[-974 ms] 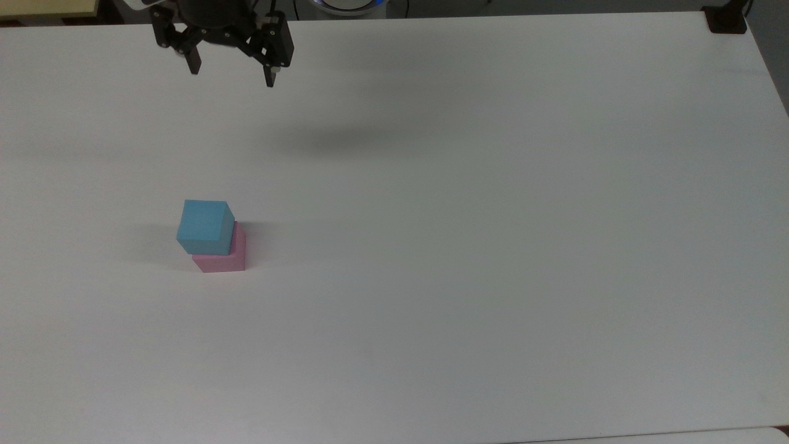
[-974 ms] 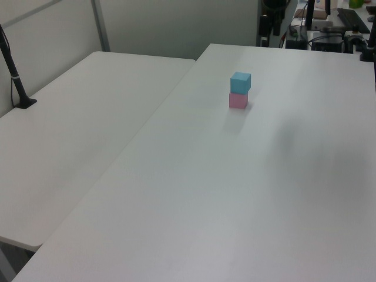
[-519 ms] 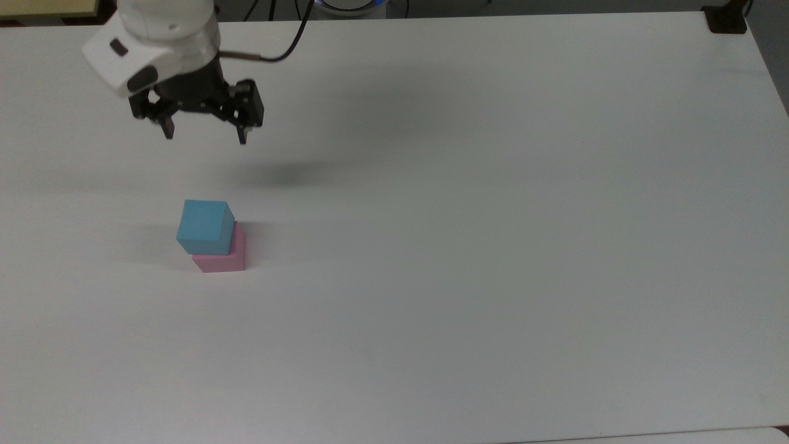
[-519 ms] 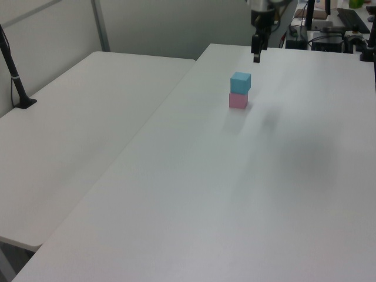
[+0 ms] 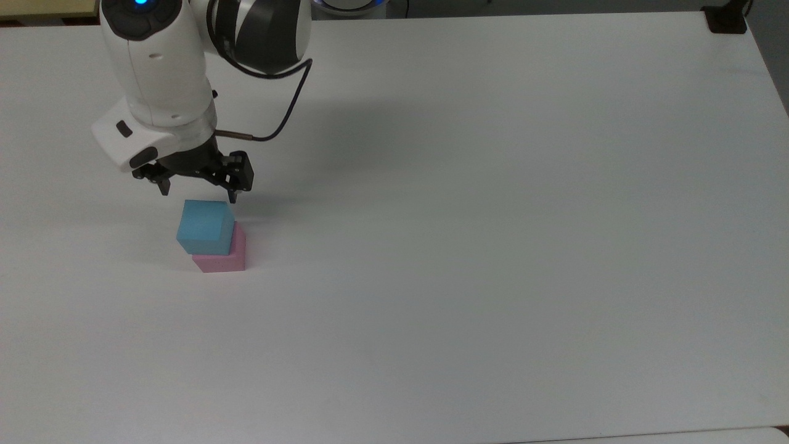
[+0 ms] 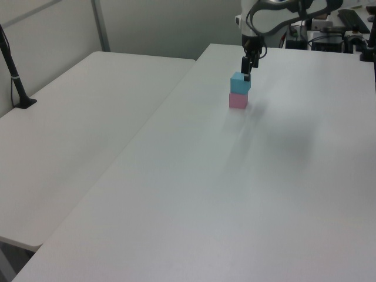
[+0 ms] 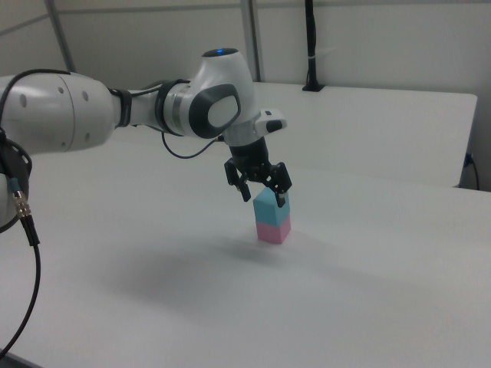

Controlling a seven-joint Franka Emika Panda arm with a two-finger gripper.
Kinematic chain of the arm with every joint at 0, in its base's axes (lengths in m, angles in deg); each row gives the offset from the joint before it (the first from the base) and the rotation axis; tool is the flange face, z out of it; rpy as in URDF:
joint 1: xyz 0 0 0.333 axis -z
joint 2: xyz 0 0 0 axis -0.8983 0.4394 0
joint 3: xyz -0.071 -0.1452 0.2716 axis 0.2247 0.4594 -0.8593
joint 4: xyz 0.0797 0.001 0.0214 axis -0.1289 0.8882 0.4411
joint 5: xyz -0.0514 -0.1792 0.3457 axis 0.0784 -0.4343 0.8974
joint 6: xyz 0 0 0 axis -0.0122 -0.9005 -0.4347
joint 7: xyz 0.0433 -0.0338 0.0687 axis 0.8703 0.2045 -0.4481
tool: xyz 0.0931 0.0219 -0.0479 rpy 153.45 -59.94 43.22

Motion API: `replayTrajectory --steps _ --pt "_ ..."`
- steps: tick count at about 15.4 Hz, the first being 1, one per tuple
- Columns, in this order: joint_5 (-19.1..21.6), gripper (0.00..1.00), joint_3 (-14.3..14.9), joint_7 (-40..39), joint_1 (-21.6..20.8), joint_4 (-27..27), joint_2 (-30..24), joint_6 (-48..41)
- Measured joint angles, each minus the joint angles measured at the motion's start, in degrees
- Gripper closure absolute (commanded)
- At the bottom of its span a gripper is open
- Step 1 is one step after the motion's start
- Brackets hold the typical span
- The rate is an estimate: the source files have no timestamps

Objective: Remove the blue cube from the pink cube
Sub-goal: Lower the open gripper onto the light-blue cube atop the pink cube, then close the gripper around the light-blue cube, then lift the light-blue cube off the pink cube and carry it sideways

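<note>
The jaws stand spread, their two black fingers (image 5: pixel 233 196) apart and pointing down, with nothing between them. The gripper (image 5: pixel 197 192) hangs just above the blue cube (image 5: pixel 205 227); in the top view its tips sit just past the cube's far edge, and in the right view one fingertip lies in front of the cube's upper right corner, though whether it touches cannot be told. In the left view the gripper (image 6: pixel 247 69) shows edge-on at the cube's top right corner.

The blue cube (image 7: pixel 271 205) sits on the pink cube (image 7: pixel 273 230), stacked and upright, shifted a little toward the top view's left so that a strip of the pink cube (image 5: pixel 222 259) shows along its right and lower sides. The stack stands on the white desk (image 5: pixel 493 246), in the top view's left half.

Above the gripper rises the white arm (image 5: pixel 160 68), with a black cable (image 5: pixel 290 111) looping from its wrist. A second white desk (image 6: pixel 76 129) adjoins on the left view's left.
</note>
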Motion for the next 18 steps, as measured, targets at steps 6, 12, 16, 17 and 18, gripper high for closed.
replayTrajectory --steps 6,12,16,17,18 --pt "1.20 0.73 -0.26 4.62 -0.18 -0.12 3.03 4.46" --pt "1.28 0.72 -1.08 4.67 -0.77 -1.37 1.64 3.16" --pt "1.29 0.72 -2.37 5.97 -6.86 -0.78 1.48 2.28" --pt "1.28 0.71 -2.41 7.26 -8.80 -0.19 1.64 2.28" --pt "1.28 0.70 -2.43 8.34 -10.41 0.34 1.90 2.28"
